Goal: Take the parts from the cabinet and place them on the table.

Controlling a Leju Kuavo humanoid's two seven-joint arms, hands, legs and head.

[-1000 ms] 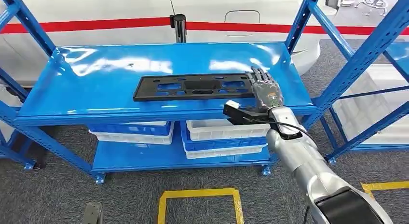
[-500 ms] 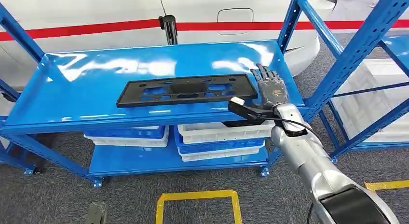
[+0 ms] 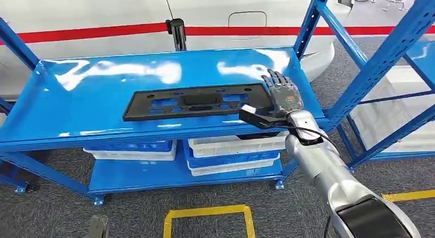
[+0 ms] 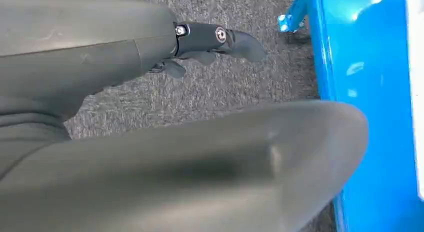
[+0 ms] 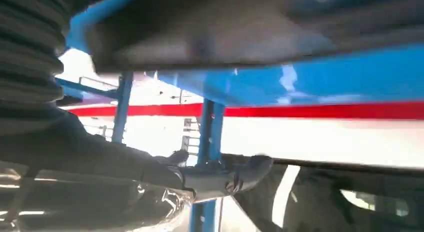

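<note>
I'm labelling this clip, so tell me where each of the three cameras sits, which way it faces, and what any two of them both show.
Head view: high on the body, facing forward and down at the blue shelf, black part and right hand.
Left wrist view: behind the left hand, facing grey carpet.
Right wrist view: behind the right hand, facing the shelf.
Shared: the head and right wrist views both show the red stripe.

A flat part (image 3: pixel 197 101) lies on the rack's upper shelf (image 3: pixel 92 102), with bins (image 3: pixel 233 148) on the shelf below.
</note>
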